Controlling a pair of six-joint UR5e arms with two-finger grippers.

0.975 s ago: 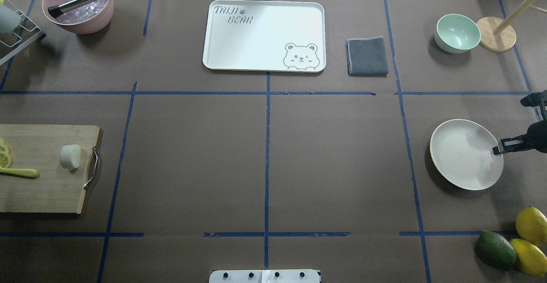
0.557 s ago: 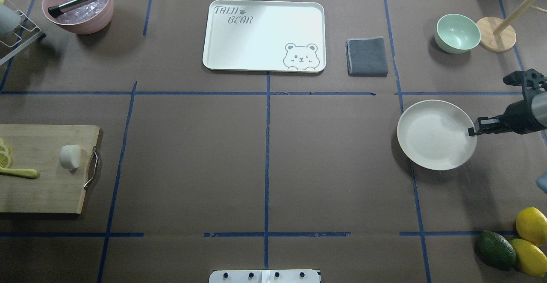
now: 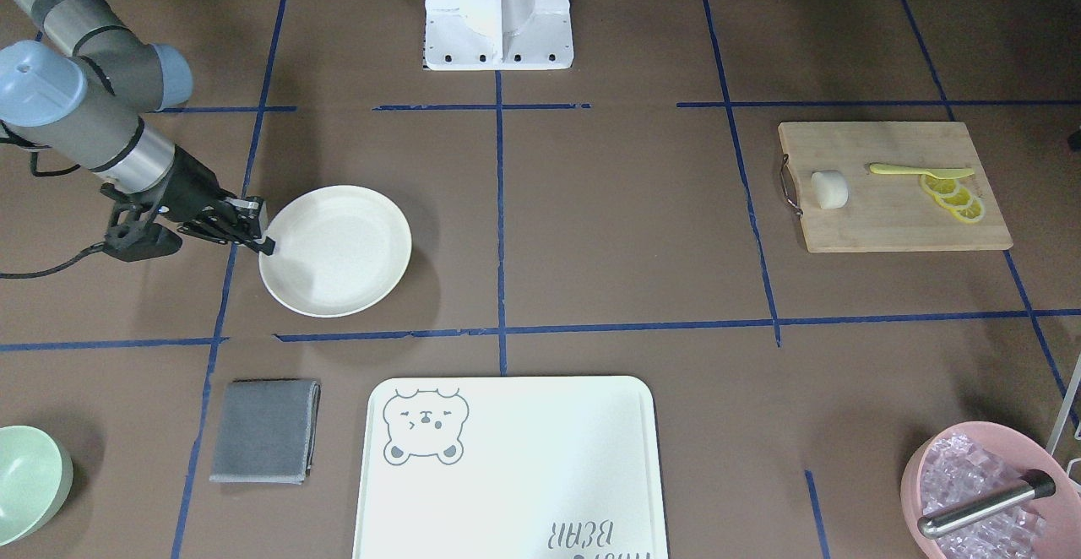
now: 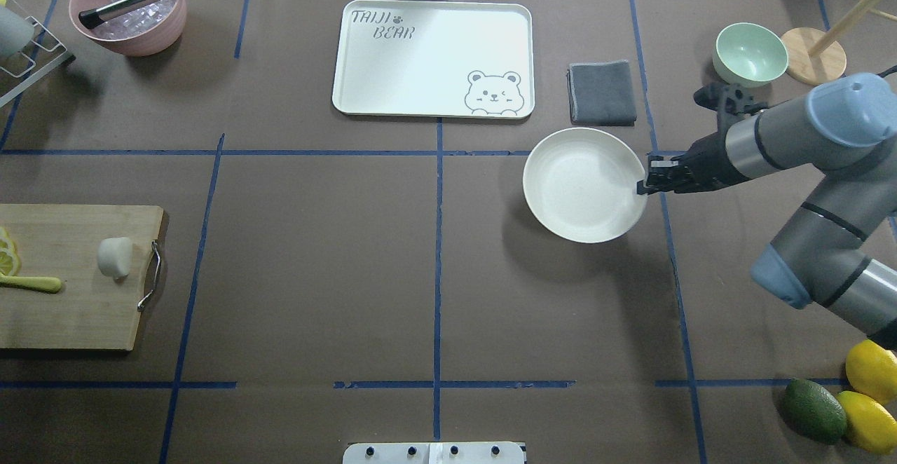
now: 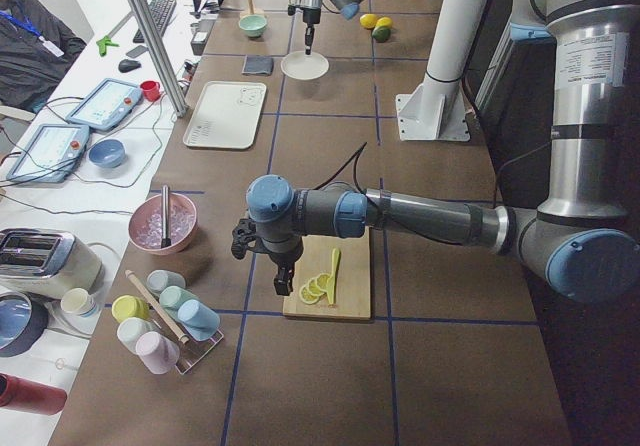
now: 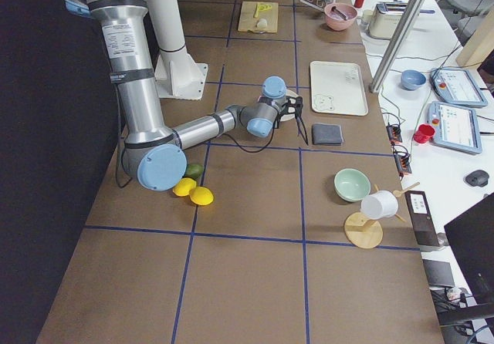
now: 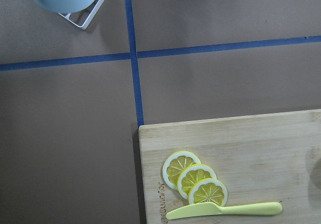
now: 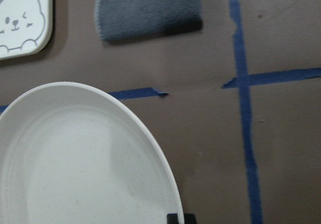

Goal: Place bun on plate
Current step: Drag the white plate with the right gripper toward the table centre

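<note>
The bun (image 4: pixel 114 256) is a small off-white lump lying on a wooden cutting board (image 4: pixel 70 317) at the table's left edge, next to lemon slices (image 7: pixel 194 178) and a yellow knife. The front-facing view shows the bun (image 3: pixel 828 189) alone, with nothing touching it. My right gripper (image 4: pixel 643 182) is shut on the right rim of the cream-white plate (image 4: pixel 574 198), right of the table's centre; its shadow falls on the paper beside it. My left gripper (image 5: pixel 283 276) hangs over the board's outer end; it is open.
A white bear-print tray (image 4: pixel 420 57) and a folded grey cloth (image 4: pixel 601 92) lie just beyond the plate. A green bowl (image 4: pixel 750 54) and a wooden stand sit far right, a pink bowl of ice (image 4: pixel 129 12) far left, lemons and an avocado (image 4: pixel 813 408) near right.
My right arm has carried the plate leftward and farther from the robot, from the table's right edge to a spot near the grey cloth. The bun has not moved.
</note>
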